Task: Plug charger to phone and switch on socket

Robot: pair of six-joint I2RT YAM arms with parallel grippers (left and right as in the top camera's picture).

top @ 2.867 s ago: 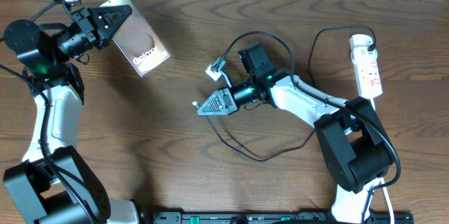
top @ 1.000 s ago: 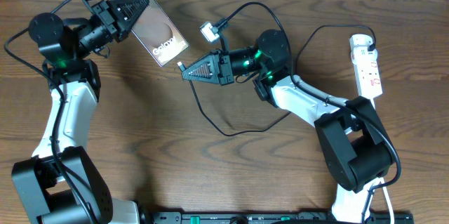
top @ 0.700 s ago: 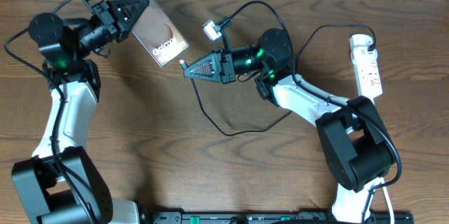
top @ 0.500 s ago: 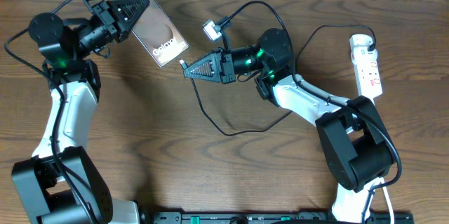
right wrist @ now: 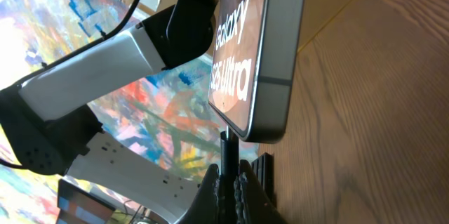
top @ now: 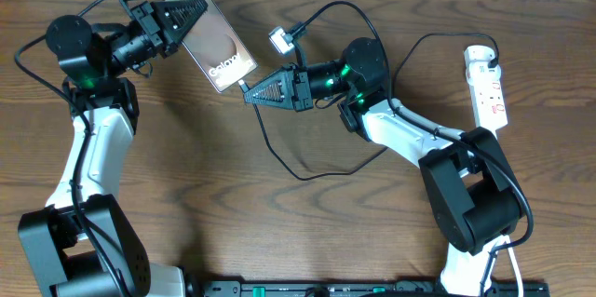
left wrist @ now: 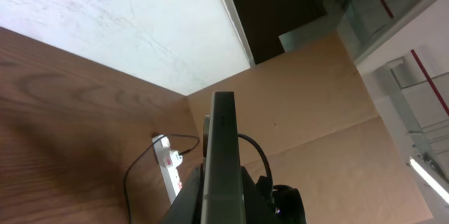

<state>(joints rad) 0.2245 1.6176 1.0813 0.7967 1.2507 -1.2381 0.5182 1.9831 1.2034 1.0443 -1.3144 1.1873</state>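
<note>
My left gripper (top: 186, 13) is shut on the phone (top: 220, 48), a bronze slab with white "Galaxy" lettering, held above the table at the upper left. In the left wrist view the phone (left wrist: 223, 154) shows edge-on between the fingers. My right gripper (top: 250, 93) is shut on the charger connector (right wrist: 228, 157), whose tip meets the phone's bottom edge (right wrist: 270, 122). The black charger cable (top: 307, 171) loops over the table. The white socket (top: 488, 87) lies at the right edge, and it shows small in the left wrist view (left wrist: 168, 171).
A wrist camera is mounted above my right gripper. A black rail (top: 354, 288) runs along the table's front edge. The socket's black lead (top: 433, 50) curves toward the right arm.
My left gripper has swung the phone right, so its lower end now meets the connector tip. Since 2.9 s ago my right gripper rose from the table with the cable.
</note>
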